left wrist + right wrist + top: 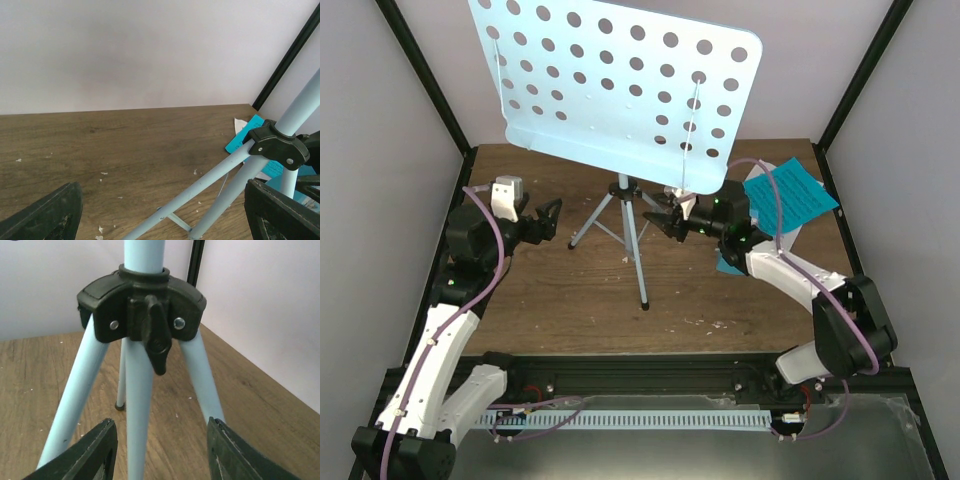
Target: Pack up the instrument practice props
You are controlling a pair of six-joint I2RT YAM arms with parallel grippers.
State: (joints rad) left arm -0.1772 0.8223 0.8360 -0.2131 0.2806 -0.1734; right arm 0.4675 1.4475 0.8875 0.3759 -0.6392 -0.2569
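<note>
Sheets [792, 195] cyan, print illegible, stand [620, 90] upright

Wooden table [550, 300], white walls [370, 120], black posts [423, 70]

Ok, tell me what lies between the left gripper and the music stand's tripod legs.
Nothing but bare wooden table, as the top view shows: the left gripper hangs open just left of the tripod legs.

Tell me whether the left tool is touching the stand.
Apart. The top view shows bare table between the open left tool and the nearest leg of the stand.
</note>
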